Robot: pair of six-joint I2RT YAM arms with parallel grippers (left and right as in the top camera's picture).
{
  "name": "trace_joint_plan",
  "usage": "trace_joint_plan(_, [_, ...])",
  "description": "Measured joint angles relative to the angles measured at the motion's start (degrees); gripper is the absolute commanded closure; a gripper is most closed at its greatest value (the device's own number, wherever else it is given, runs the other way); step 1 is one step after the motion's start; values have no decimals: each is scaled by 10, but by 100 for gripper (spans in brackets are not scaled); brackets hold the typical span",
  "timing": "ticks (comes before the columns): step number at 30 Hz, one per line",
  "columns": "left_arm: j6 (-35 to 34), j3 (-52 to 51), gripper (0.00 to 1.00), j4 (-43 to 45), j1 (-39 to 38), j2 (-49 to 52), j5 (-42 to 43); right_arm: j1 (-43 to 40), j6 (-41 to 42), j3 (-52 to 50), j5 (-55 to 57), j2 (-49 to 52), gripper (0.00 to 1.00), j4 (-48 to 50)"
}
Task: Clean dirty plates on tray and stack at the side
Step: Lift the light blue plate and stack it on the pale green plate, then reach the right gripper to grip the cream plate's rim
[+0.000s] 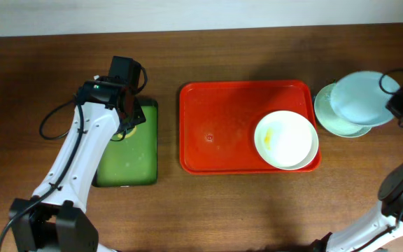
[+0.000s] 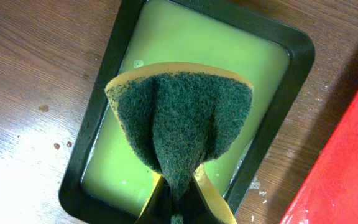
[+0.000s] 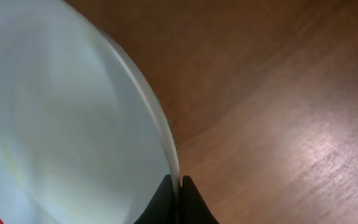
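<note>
The red tray [image 1: 215,126] lies mid-table. A white plate [image 1: 286,140] with a yellowish smear sits in its right end. My right gripper [image 1: 396,101] is shut on the rim of a pale blue plate [image 1: 359,98], holding it tilted over another pale plate [image 1: 334,119] that lies on the table right of the tray. In the right wrist view the fingers [image 3: 180,186] pinch that plate's [image 3: 61,118] edge. My left gripper [image 1: 128,112] is shut on a green and yellow sponge [image 2: 179,124] above the green tray [image 2: 98,137].
The green tray [image 1: 128,157] with a dark rim holds pale green liquid and lies left of the red tray. A black cable [image 1: 54,119] loops beside the left arm. The red tray's corner [image 2: 347,168] shows at the right of the left wrist view.
</note>
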Motion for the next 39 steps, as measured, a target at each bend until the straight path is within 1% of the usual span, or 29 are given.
trace_joint_plan(1, [0,0,100,1,0,0,0,-2,2,-3,-1,8,95,6])
trace_joint_plan(2, [0,0,100,2,0,0,0,2,4,-4,-3,15,88,9])
trace_joint_plan(3, [0,0,100,2,0,0,0,13,7,-4,-4,22,41,9])
trace_joint_plan(4, [0,0,100,2,0,0,0,23,5,-4,-7,26,1,9])
trace_joint_plan(9, [0,0,100,2,0,0,0,91,-3,-7,-18,32,1,-3])
trace_joint_plan(10, [0,0,100,2,0,0,0,112,-38,-10,-41,32,1,-3])
trace_joint_plan(11, [0,0,100,2,0,0,0,138,-97,-21,-86,32,1,-1])
trace_joint_plan(12, [0,0,100,2,0,0,0,157,-132,-30,-112,32,1,-3])
trace_joint_plan(13, [0,0,100,2,0,0,0,179,-167,-44,-123,32,1,2])
trace_joint_plan(14, [0,0,100,2,0,0,0,218,-218,-71,-132,33,1,11])
trace_joint_plan(15, [0,0,100,2,0,0,0,249,-244,-101,-125,34,1,33])
trace_joint_plan(16, [0,0,100,2,0,0,0,270,-258,-129,-109,36,1,58])
trace_joint_plan(18, [0,0,100,2,0,0,0,287,-271,-151,-91,37,8,75])
trace_joint_plan(20, [0,0,100,2,0,0,0,287,-275,-154,-85,38,18,71])
trace_joint_plan(21, [0,0,100,3,0,0,0,287,-278,-154,-83,38,9,65])
trace_joint_plan(24, [0,0,100,4,0,0,0,287,-279,-157,-76,38,10,11])
trace_joint_plan(26, [0,0,100,4,0,0,0,287,-273,-157,-68,38,26,-22])
trace_joint_plan(28, [0,0,100,4,0,0,0,287,-252,-161,-62,38,39,-25])
trace_joint_plan(29, [0,0,100,4,0,0,0,287,-243,-167,-59,38,43,-28])
trace_joint_plan(30, [0,0,100,4,0,0,0,287,-238,-172,-57,37,53,-27])
trace_joint_plan(31, [0,0,100,4,0,0,1,287,-236,-178,-57,34,72,-23])
trace_joint_plan(32, [0,0,100,4,0,0,3,286,-235,-186,-68,30,81,-19])
trace_joint_plan(33, [0,0,100,4,0,0,5,286,-221,-193,-85,29,83,-18])
trace_joint_plan(35, [0,0,100,4,0,0,19,285,-190,-198,-136,29,96,-1])
trace_joint_plan(37, [7,0,100,7,-3,0,50,286,-176,-206,-203,31,96,20])
trace_joint_plan(39, [30,0,100,29,-21,0,96,299,-165,-209,-236,33,96,46])
